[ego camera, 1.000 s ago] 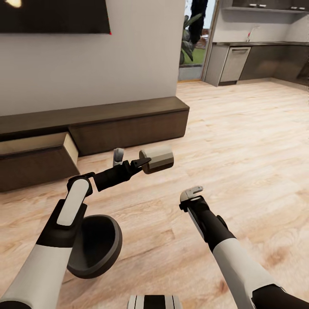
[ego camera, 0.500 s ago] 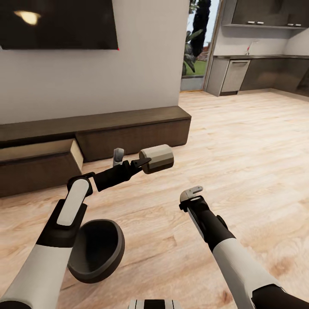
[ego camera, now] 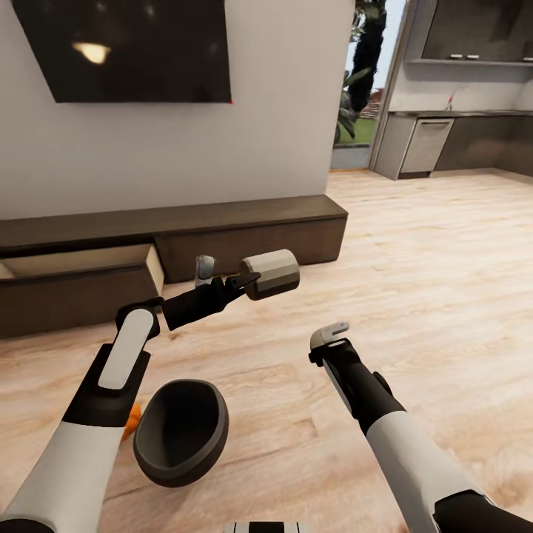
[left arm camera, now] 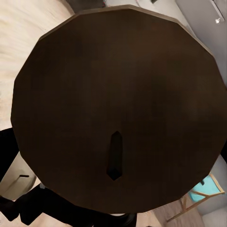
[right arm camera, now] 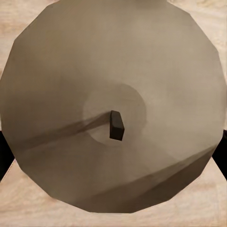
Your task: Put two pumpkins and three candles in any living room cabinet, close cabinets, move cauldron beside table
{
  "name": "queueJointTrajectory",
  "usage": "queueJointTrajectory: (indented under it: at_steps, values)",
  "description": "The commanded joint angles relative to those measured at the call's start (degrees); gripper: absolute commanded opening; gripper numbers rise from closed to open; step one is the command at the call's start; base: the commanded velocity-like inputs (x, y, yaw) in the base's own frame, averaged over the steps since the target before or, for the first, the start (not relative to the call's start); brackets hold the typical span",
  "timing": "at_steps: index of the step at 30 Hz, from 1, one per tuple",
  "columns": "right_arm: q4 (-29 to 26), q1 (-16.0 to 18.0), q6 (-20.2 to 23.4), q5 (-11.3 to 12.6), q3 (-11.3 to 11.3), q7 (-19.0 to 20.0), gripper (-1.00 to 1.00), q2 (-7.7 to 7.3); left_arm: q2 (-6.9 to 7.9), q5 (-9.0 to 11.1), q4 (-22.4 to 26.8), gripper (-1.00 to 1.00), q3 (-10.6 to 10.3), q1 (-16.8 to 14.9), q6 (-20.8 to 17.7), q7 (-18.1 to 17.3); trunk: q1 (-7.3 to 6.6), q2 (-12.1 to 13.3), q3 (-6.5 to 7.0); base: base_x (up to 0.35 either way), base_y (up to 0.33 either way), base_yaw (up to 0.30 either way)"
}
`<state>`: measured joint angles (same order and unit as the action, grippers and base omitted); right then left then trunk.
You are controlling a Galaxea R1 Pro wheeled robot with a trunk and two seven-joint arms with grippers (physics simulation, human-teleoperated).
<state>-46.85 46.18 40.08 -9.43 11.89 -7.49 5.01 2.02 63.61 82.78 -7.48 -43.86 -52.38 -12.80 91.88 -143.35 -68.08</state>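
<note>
left gripper [ego camera: 248, 280]: closed on a candle [ego camera: 271, 273], pinched at one end; the cream body sticks out past the fingertips, clear of the floor.
candle axis: roughly horizontal, pointing right and slightly far. The left wrist view looks onto its round top, in shadow, wick nub at centre.
right gripper [ego camera: 330, 335]: low over bare floor [ego camera: 414, 244], right of the left one. The head view gives one grey fingertip, so I can't tell how wide the jaws stand or whether they hold anything.
other candle [right arm camera: 113, 109]: its pale round top with wick sits tight against the right wrist camera, floor at the edges. Probably at that gripper, but grip unconfirmed.
target: cabinet [ego camera: 252, 229] along the far wall; the open drawer [ego camera: 81, 260] at its left end shows a tan interior.
key relation: the drawer lies left and far of the held candle, well apart. The left arm is the nearer one, so my read is that it delivers.
cauldron [ego camera: 181, 433]: on the floor near-left, just beside the left forearm, mouth tilted toward the camera.
pumpkin [ego camera: 132, 422]: an orange sliver left of the cauldron, mostly hidden behind the left arm; ID is a guess.
hidden: the drawer's contents (only the inside wall is visible) and the cabinet's left end, cut off by the frame edge.
</note>
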Motion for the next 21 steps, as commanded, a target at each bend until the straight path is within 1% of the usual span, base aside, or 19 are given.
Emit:
queueJointTrajectory:
  at_steps: [1,8,12,20,21]
  values:
    - [0.0,0.0,0.0,0.0,0.0,0.0,-1.0,0.0,0.0,0.1,0.0,-1.0,0.0,0.0,0.0,-0.1,-0.02,0.0,0.15,0.0,0.0,0.161]
    - [0.1,0.0,0.0,0.0,0.1,0.0,-1.0,0.06,0.0,0.1,0.0,-1.0,0.0,0.0,0.0,-0.1,-0.2,0.1,1.13,0.0,0.0,0.16]
    - [0.3,0.0,0.0,0.0,0.1,0.0,-1.0,0.1,0.0,0.1,0.0,-1.0,0.0,0.0,0.0,-0.1,-1.07,1.7,1.53,0.0,0.0,0.158]
    - [0.4,0.0,0.1,0.2,0.1,0.0,-1.0,0.34,-0.02,0.5,0.0,-1.0,0.0,0.0,0.3,-0.5,-1.07,1.7,0.85,0.0,0.0,0.129]
    - [0.5,0.0,0.1,0.2,0.1,0.0,-1.0,0.49,-0.04,0.5,0.0,-1.0,0.0,0.0,0.2,-0.5,-1.29,2.1,0.94,0.0,0.0,0.103]
